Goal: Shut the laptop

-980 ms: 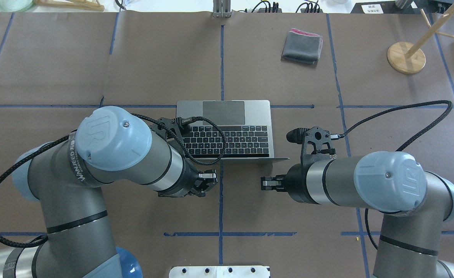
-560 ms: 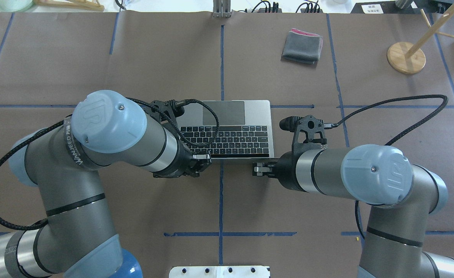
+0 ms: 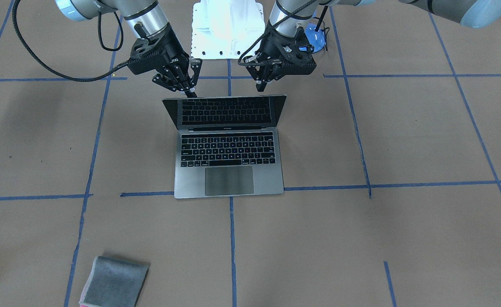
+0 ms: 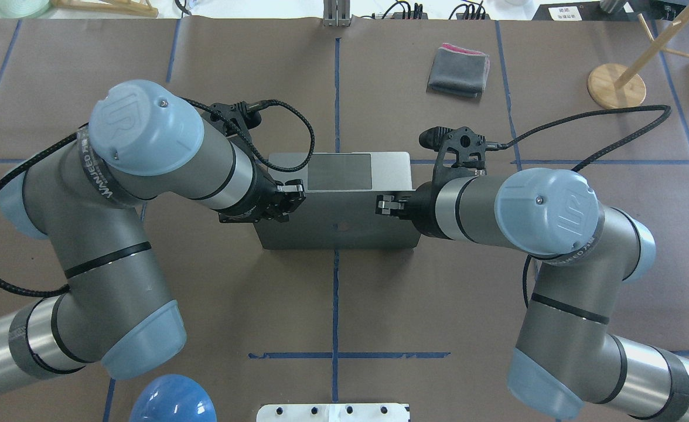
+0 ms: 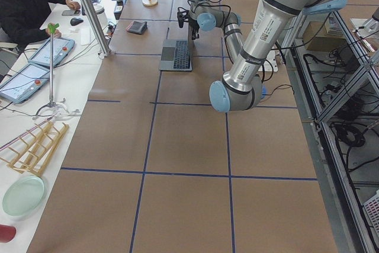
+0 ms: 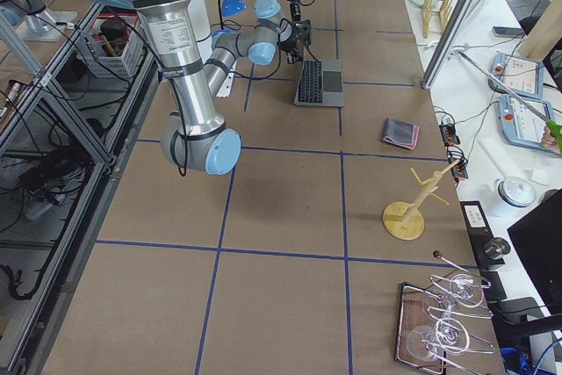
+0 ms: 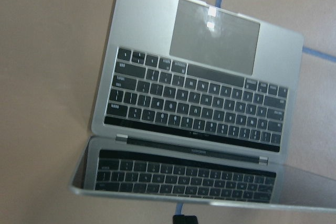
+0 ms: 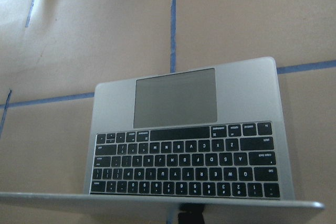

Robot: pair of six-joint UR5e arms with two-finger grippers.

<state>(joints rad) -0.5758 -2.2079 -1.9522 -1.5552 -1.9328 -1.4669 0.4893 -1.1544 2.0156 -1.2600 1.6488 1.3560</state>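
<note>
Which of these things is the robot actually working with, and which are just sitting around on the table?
Part of the job:
- the laptop, its lid not yet shut
- the left claw and the right claw, both at the lid's top edge

Just lying about:
- the folded grey cloth
- the wooden stand

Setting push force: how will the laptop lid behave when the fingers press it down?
The laptop lid looks like rigid metal, so it should pivot at the hinge as one piece. Its smooth surface may let the fingers slip. The wide, flat base probably won't tip.
</note>
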